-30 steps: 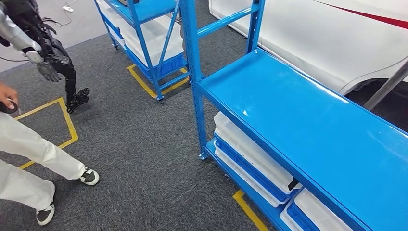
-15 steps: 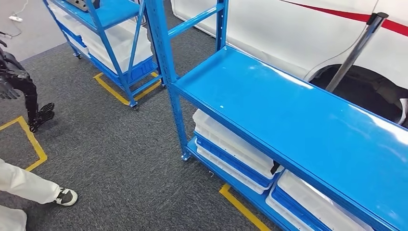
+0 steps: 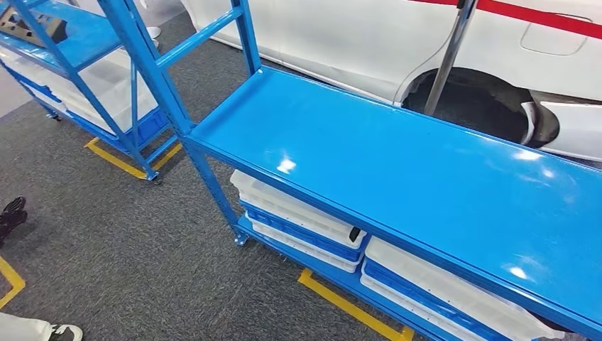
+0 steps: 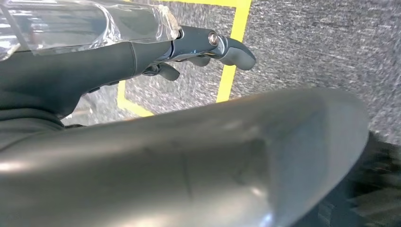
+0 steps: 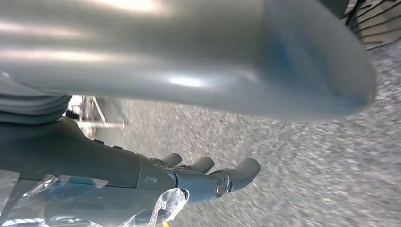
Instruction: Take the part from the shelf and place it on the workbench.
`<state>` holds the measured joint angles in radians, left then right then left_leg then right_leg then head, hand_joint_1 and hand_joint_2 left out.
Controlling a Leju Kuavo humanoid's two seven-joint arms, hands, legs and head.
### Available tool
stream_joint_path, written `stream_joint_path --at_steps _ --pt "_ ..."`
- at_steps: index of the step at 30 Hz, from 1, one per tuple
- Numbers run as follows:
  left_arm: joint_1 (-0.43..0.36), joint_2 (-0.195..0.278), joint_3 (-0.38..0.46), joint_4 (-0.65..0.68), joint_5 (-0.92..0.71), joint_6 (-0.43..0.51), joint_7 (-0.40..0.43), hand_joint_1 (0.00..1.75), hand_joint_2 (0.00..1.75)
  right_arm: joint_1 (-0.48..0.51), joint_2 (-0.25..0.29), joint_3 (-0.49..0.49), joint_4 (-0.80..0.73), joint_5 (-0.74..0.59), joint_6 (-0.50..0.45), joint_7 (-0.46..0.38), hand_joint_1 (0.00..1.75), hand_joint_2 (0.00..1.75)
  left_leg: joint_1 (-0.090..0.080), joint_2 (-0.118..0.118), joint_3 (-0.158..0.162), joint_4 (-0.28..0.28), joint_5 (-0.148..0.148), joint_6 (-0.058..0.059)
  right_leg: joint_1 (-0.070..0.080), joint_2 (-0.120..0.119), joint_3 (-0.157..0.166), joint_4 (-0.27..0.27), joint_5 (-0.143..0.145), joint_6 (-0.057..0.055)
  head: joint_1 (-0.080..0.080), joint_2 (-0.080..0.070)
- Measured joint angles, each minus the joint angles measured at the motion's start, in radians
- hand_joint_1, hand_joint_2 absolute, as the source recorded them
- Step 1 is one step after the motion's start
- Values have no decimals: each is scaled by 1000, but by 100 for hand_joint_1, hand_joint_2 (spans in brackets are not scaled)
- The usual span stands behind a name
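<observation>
The blue shelf (image 3: 397, 163) runs long beside the white car (image 3: 355, 35), with grey carpet (image 3: 106, 234) open at its front edge. The left hand (image 4: 142, 52) and right hand (image 5: 156, 182) hang over carpet, fingers loosely extended, grasping nothing.

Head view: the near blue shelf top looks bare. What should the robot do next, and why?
Probably keep turning right, away from the far shelf, where a dark part seems to lie; the left hand and right hand hold nothing.
</observation>
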<state>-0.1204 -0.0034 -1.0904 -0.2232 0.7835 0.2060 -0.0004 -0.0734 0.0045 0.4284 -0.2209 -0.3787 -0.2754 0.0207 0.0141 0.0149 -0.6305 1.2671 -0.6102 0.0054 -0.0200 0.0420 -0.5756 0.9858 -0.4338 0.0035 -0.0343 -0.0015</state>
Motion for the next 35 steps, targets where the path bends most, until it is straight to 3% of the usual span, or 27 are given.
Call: stream_joint_path --at_steps 1,2,4,5,6,8,10,12,14,15,16,18,19,21,23,25,26,28,30,31,32,34,35 --pt "1 0 0 0 0 0 0 0 0 1 0 0 0 -1 0 1 0 0 -2 -5 11 -26 24 7 3 16 -1 0 2 -1 0 0" --pt "0 0 0 0 0 0 0 0 0 2 0 0 0 -1 0 1 0 0 -6 -16 38 -87 60 19 6 32 -2 0 5 -1 0 0" --pt "-4 4 0 0 0 0 0 0 0 2 3 0 0 -1 0 2 0 0 -19 -61 104 -235 123 48 10 56 -4 0 10 1 0 0" --pt "-5 5 0 0 0 0 0 0 0 2 6 0 0 -2 0 2 0 0 -25 -78 124 -282 138 57 11 65 -6 0 13 4 0 0" --pt "-7 7 0 0 0 0 0 0 0 3 8 0 0 -3 0 2 0 0 -30 -87 134 -305 144 62 11 73 -8 -1 15 8 0 0" --pt "-9 4 -1 0 0 0 0 0 0 5 8 0 0 -6 0 2 0 0 -30 -71 136 -317 151 59 12 85 -12 -2 20 19 -1 0" --pt "-11 1 -1 0 0 0 0 0 0 6 7 0 1 -7 -1 3 0 0 -23 -51 140 -333 165 58 14 51 -25 23 0 28 1 0" --pt "-8 0 -1 0 1 0 0 0 0 4 6 0 1 -8 -1 3 0 0 -18 -26 141 -341 173 58 12 -5 -70 123 -65 38 5 0" --pt "-2 0 -1 0 1 0 0 0 0 3 6 0 1 -8 -2 3 0 0 -16 4 138 -341 174 59 5 -26 -124 250 -126 50 6 0" --pt "1 -1 -1 0 0 0 0 0 0 3 5 0 1 -8 -2 3 0 0 -13 19 137 -340 174 57 1 -29 -134 279 -132 57 6 0" --pt "2 -2 -2 0 1 0 0 0 0 3 4 0 1 -8 -2 4 0 0 -9 32 136 -339 172 53 -4 -34 -123 269 -118 64 6 0" --pt "1 -3 -2 0 1 -1 0 0 0 4 2 0 1 -9 -2 4 0 0 -1 55 136 -329 165 37 -15 -65 -50 143 -59 82 6 0" --pt "0 -3 -2 0 1 -1 0 0 0 4 4 0 1 -9 -1 4 0 0 -1 65 135 -320 157 26 -18 -85 -14 78 -37 84 7 0" --pt "-2 -1 -2 0 1 -1 0 0 0 1 5 0 1 -10 -1 7 0 0 -3 81 136 -307 146 9 -17 -105 19 14 -24 70 6 0" --pt "-4 0 -2 0 1 -1 0 0 0 2 5 0 1 -12 -3 11 0 0 -1 94 140 -308 145 0 -12 -85 13 17 -24 45 2 0" --pt "-6 0 -2 0 1 -2 0 0 0 2 4 0 1 -15 -4 14 0 0 6 73 134 -285 123 -8 -11 -66 8 16 -19 29 1 0" --pt "-6 0 -2 0 1 -2 0 0 0 1 4 0 1 -16 -4 14 0 0 9 52 118 -246 96 -10 -12 -56 6 15 -15 23 0 0" --pt "-4 0 -2 0 1 -2 0 0 0 -1 4 0 1 -18 -4 15 0 0 9 13 58 -113 25 -12 -11 -33 -1 15 -10 15 -1 0" --pt "1 0 -2 0 1 -2 0 0 0 -1 5 0 1 -19 -4 16 0 0 7 4 8 -12 -6 -9 -9 -3 -7 15 -6 7 -2 0" --pt "3 1 -2 0 1 -2 0 0 0 0 5 0 1 -19 -4 16 0 0 6 0 8 -14 7 -6 -8 14 -9 15 -4 5 -2 0" --pt "3 1 -2 0 1 -2 0 0 0 0 5 0 1 -19 -4 16 0 0 5 -5 26 -56 37 0 -7 30 -9 15 -1 4 -2 0" --pt "0 3 -2 0 1 -1 0 0 0 1 8 0 1 -20 -4 16 0 0 -2 -44 90 -199 106 24 -4 58 -10 15 3 6 -2 0" --pt "-1 4 -2 0 1 -1 1 0 0 1 8 0 1 -20 -4 16 0 0 -4 -57 108 -240 123 32 -4 64 -11 15 5 7 -2 0"
